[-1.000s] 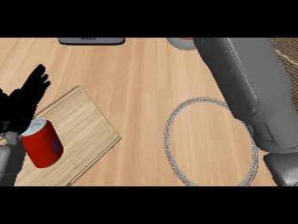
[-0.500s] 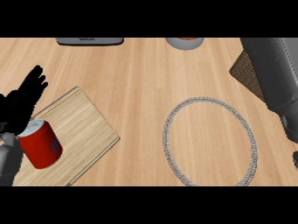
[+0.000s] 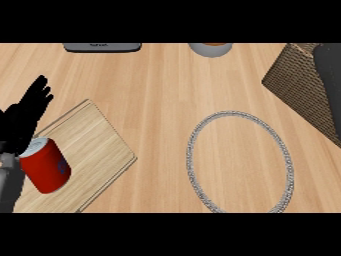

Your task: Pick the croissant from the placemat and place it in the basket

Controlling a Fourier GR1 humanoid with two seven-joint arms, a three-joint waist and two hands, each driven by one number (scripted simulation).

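Croissant unseen (heading, long axis untellable); right forearm (image 3: 340,90) across woven placemat (image 3: 297,82).

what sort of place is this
Likely a kitchen counter: a wooden top, a red can on a cutting board, and a woven placemat at the right near a wire basket.

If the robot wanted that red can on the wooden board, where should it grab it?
Round the curved side of the red can, mid-height, coming from the left, where the open left hand shows beside it. It seems to stand upright on the wooden board, so a sideways wrap suits its round body.
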